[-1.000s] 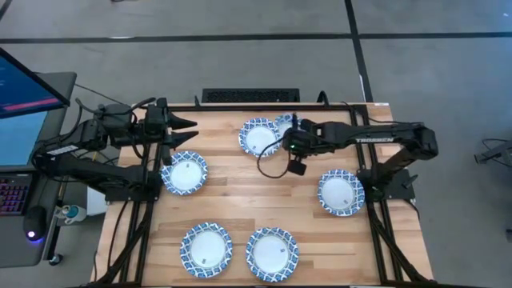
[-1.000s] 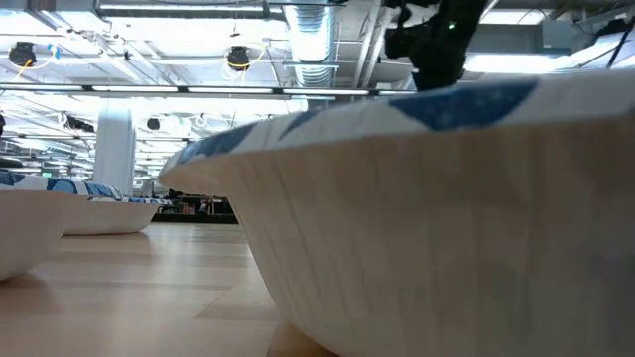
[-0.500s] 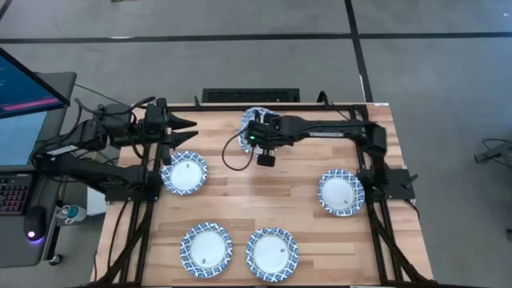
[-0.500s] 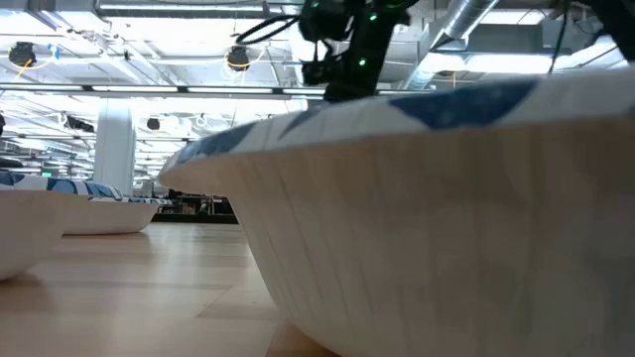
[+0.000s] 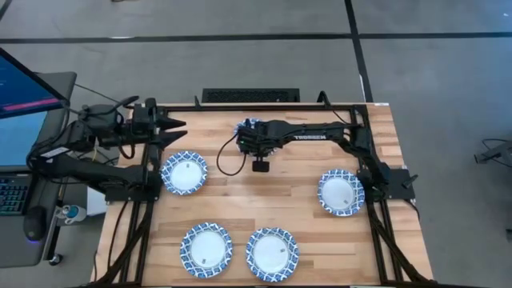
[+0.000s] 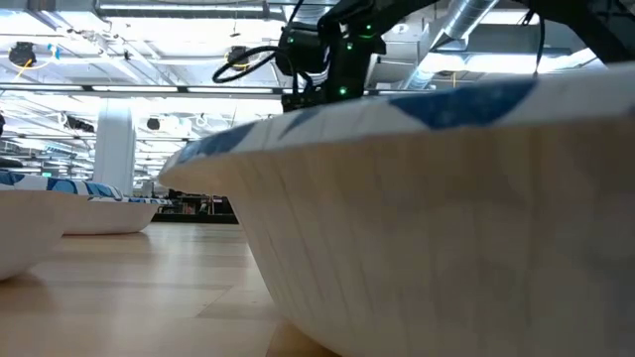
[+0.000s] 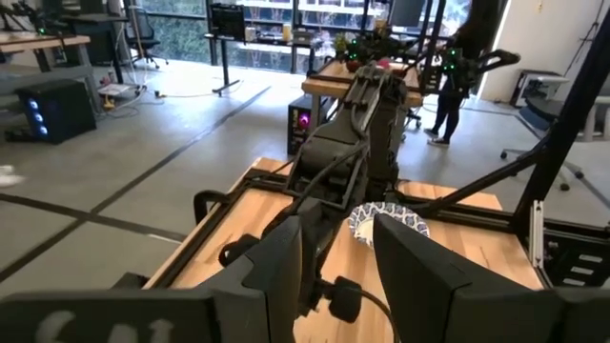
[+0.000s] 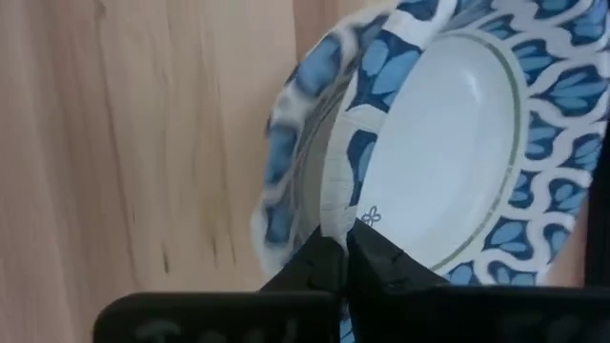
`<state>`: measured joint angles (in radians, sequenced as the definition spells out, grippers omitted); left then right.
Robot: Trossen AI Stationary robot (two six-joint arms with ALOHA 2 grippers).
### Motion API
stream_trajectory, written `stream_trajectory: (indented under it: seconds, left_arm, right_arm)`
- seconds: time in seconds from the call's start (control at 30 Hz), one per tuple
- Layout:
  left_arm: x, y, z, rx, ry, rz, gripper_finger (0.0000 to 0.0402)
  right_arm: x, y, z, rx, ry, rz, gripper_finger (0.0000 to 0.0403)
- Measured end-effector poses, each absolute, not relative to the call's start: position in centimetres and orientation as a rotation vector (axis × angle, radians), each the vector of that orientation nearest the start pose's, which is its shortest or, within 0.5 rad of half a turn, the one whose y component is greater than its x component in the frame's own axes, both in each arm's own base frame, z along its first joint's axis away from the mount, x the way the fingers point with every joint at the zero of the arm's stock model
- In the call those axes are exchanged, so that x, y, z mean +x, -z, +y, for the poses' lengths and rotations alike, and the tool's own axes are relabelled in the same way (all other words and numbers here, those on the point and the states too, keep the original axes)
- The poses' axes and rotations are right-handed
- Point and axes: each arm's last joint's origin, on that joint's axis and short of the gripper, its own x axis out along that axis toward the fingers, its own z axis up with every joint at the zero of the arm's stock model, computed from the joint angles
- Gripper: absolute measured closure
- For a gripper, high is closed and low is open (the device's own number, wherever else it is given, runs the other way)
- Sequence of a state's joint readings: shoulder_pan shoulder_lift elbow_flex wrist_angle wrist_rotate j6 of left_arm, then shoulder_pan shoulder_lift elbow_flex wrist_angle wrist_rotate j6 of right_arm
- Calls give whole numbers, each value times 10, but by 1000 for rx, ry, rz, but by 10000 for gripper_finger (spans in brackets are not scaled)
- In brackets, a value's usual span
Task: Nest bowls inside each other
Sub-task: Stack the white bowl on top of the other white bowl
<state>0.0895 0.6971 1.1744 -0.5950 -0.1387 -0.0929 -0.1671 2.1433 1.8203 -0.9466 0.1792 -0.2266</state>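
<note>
My right gripper (image 5: 246, 136) is over the far middle of the table, shut on a blue-and-white patterned bowl (image 8: 448, 152). That bowl sits tilted over a second like bowl (image 8: 286, 143) beneath it. In the high view the arm covers most of both. Other bowls rest on their bases: one at the left (image 5: 184, 173), two at the near edge (image 5: 206, 248) (image 5: 272, 253), and one at the right (image 5: 341, 192). My left gripper (image 5: 178, 125) hovers open above the table's far-left corner, touching nothing. My right gripper pinches the upper bowl's patterned rim (image 8: 348, 195) between its two fingers (image 8: 315, 272), which lie across the rim's edge. The bowl is tilted, its hollow facing up, over the bowl beneath. I cannot tell whether the two bowls touch.
A near-edge bowl (image 6: 446, 198) fills the low view, with two more bowls (image 6: 30, 223) (image 6: 109, 213) at its left. Black frame rails (image 5: 144, 208) (image 5: 376, 224) run along the table's left and right sides. Bare wood (image 5: 264, 200) lies in the middle.
My right gripper has swept toward the table's left along the far edge, carrying its bowl from beside the far-middle bowl to above it. The left gripper has drawn back a little toward the left edge.
</note>
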Motion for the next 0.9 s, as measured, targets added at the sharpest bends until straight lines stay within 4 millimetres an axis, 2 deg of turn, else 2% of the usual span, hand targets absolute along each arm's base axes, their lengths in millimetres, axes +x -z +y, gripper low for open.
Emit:
stream_trajectory:
  seconds: [0.13, 0.37, 0.6, 0.9]
  left_arm:
    - [99, -428, 13, -89, -233, 101, 278]
    - [98, -423, 13, -88, -235, 154, 278]
    - [98, -422, 13, -88, -237, 165, 278]
    - [98, -422, 13, -88, -241, 165, 278]
  right_arm:
    - [436, -223, -84, -199, 147, 1250, 351]
    - [436, -211, -91, -119, 126, 1278, 302]
    - [436, -211, -91, -119, 126, 1280, 258]
    - [436, -211, -86, -116, 127, 1283, 229]
